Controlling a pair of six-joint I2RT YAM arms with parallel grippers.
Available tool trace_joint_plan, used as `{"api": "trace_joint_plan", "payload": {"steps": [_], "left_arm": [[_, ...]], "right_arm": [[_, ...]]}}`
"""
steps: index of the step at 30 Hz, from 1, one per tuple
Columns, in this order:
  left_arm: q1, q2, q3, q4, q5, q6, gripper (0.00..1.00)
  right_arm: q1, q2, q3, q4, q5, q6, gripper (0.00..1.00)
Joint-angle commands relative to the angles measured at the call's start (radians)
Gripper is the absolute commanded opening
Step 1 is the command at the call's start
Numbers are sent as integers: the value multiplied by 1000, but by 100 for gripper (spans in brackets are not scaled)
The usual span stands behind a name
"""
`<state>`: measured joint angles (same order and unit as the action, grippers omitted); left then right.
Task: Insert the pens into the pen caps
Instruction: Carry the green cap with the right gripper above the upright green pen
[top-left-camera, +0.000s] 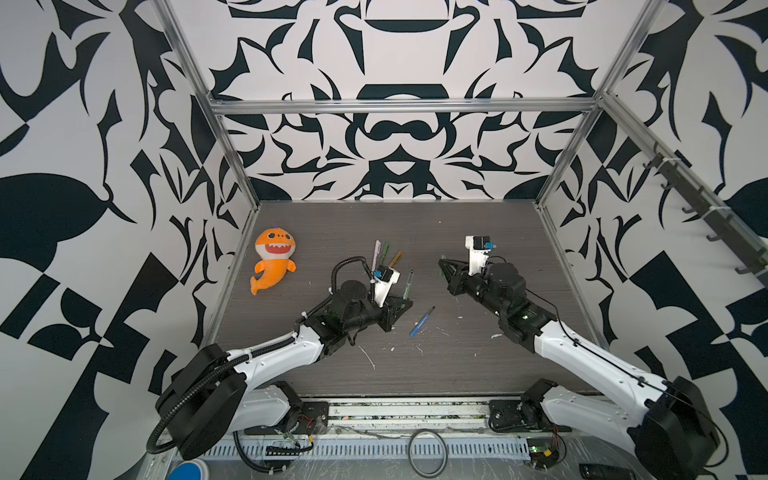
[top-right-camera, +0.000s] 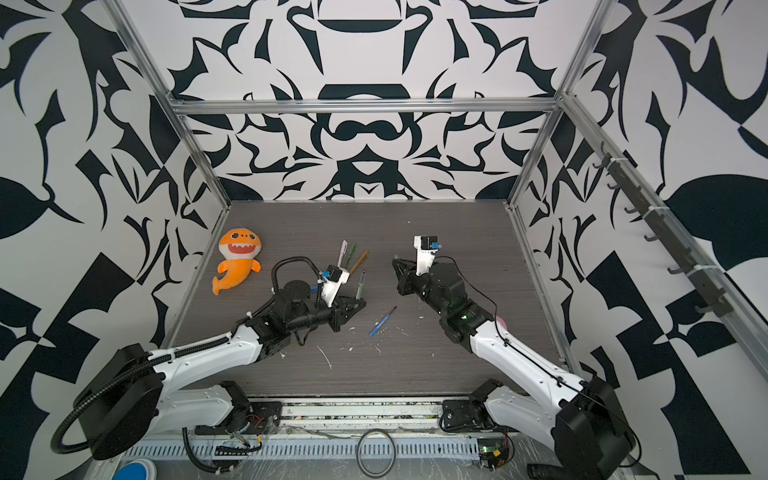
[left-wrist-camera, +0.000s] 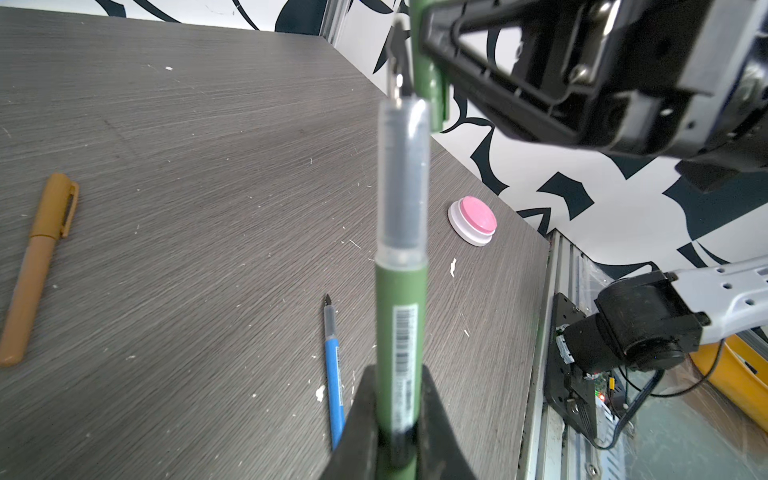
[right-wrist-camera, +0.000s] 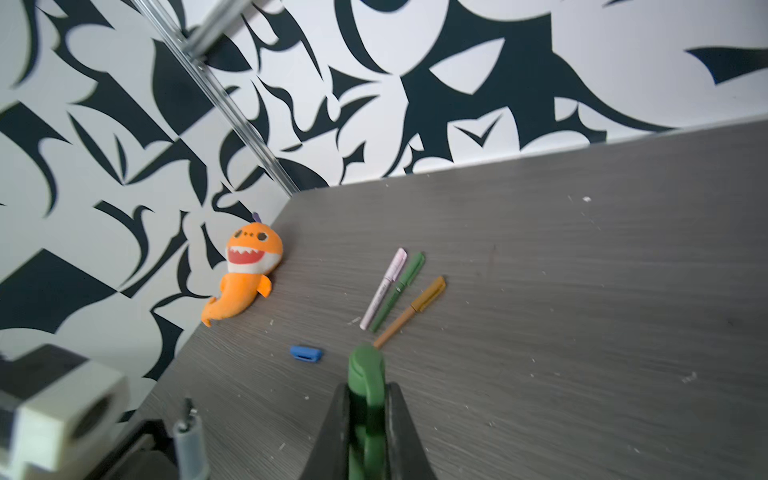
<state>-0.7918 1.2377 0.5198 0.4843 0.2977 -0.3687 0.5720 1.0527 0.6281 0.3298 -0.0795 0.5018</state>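
On the grey worktop, in both top views: left pincer clamped on one green pen, uncapped, tip pointing away from its arm. Right pincer raised opposite and apart from it, jaws narrow; its load is too small to tell from here. One blue pen, uncapped, lies flat between the arms. Three capped pens lie side by side behind the left pincer: pink pen, second green pen, orange-brown pen. One plush shark sits at far left.

Left wrist view: green pen gripped at its lower barrel, clear collar and dark tip exposed. Green cap is just past the tip, carried by the right pincer. One pink button rests near the worktop's edge.

Right wrist view: right pincer closed on the green cap. One blue cap lies loose on the worktop, near the three capped pens.
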Motion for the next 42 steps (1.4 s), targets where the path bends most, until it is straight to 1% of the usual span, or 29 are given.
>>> {"api": "trace_joint_plan", "payload": {"steps": [1,6,10,13,17,27,33,42], "left_arm": [[-1,2,5,40,15,-17,6],[-1,-14,-4,45,26,-16,7],[-1,-20,-4,49,31,-11,6],[-1,-24,-7,56,37,-10,6],[-1,-32,-7,51,35,-5,6],[-1,-66,-10,24,43,17,7],[-1,-67,-10,23,42,19,6],[-1,-69,-11,37,30,17,6]], "right_arm": [[5,-12,52,190,-72,46,10],[6,41,91,325,-137,144,10],[32,94,127,386,-165,174,10],[59,126,154,382,-177,172,10],[84,132,145,377,-164,167,10],[86,104,99,343,-129,164,9],[86,124,109,341,-159,183,8],[86,122,84,316,-168,187,7]]}}
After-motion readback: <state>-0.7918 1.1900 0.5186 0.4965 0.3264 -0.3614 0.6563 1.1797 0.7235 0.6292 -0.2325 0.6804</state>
